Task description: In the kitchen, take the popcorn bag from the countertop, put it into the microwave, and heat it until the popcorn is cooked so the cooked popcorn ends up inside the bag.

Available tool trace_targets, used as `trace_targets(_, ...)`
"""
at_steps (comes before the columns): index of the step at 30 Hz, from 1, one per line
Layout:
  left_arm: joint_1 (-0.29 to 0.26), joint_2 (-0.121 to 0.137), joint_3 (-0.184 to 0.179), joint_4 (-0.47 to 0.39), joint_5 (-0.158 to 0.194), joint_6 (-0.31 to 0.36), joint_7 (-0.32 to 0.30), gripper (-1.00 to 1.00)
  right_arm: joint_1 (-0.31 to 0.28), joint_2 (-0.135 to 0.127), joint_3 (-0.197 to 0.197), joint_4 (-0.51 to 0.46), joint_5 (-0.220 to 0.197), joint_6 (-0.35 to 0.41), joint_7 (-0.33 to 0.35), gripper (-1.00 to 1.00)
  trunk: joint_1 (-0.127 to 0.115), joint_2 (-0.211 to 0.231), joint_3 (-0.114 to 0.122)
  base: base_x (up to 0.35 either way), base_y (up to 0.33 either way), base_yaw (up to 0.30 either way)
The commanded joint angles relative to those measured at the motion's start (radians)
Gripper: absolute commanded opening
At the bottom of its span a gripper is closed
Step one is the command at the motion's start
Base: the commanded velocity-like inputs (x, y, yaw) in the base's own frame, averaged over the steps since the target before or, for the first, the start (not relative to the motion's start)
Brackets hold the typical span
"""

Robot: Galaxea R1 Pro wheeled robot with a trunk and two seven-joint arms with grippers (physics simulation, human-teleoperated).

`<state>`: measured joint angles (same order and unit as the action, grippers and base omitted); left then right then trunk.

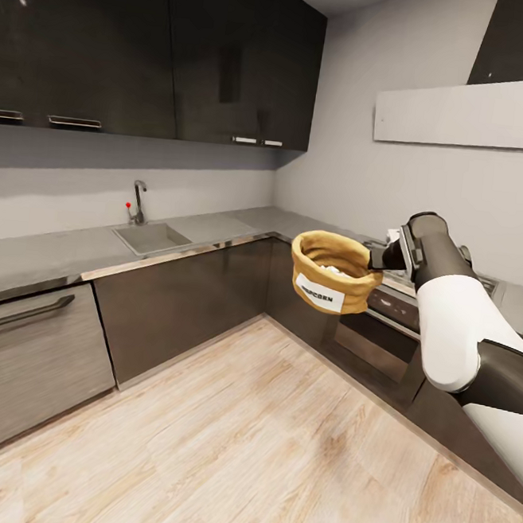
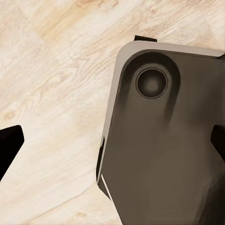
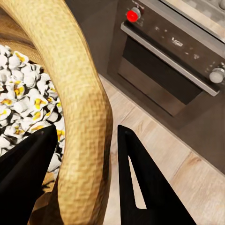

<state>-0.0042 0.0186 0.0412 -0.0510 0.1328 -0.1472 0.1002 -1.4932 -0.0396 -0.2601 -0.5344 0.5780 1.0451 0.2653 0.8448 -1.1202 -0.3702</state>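
White right arm (image 1: 455, 328) with grey joints; black fingers (image 3: 140, 183); dark grey base (image 2: 164, 150).

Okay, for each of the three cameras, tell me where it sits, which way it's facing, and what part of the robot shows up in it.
Head view: on the robot's head, looking forward and down at the corner countertop, sink and wood floor; the right arm holds the popcorn bag.
Left wrist view: on the left arm, facing down at the floor and the robot's dark base; black finger tips at the edges.
Right wrist view: on the right arm, looking along its fingers clamping the bag's rim, oven beyond.
Shared: head and right wrist views both show bag and oven.
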Motion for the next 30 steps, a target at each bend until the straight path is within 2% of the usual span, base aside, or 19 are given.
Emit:
trace_targets(1, 0.000, 0.000, 0.003, 0.000, 0.005, -0.003, -0.001, 1.00, -0.001, 0.000, -0.004, -0.001, 0.010, 0.002, 0.009, -1.00, 0.000, -0.001, -0.001, 0.000, 0.000, 0.000)
trace_targets(10, 0.000, 0.000, 0.003, 0.000, 0.005, -0.003, -0.001, 1.00, -0.001, -0.003, -0.005, 0.000, 0.012, 0.002, 0.005, -1.00, 0.000, -0.001, -0.001, 0.000, 0.000, -0.030)
trace_targets(13, 0.000, 0.000, 0.003, 0.000, 0.005, -0.003, -0.001, 1.00, -0.001, -0.017, -0.005, 0.001, 0.012, 0.002, 0.005, -1.00, 0.000, -0.001, -0.001, 0.000, 0.000, -0.258)
trace_targets(18, 0.000, -0.001, 0.002, 0.000, 0.004, 0.003, -0.004, 1.00, 0.010, -0.022, -0.005, 0.003, 0.012, 0.002, 0.005, -1.00, 0.000, -0.001, -0.001, -0.022, 0.011, -0.291)
trace_targets(30, 0.000, -0.003, 0.000, 0.000, 0.004, -0.005, -0.005, 1.00, 0.030, -0.025, -0.005, 0.006, 0.013, 0.002, 0.002, -1.00, 0.000, -0.001, -0.001, -0.261, 0.162, -0.295)
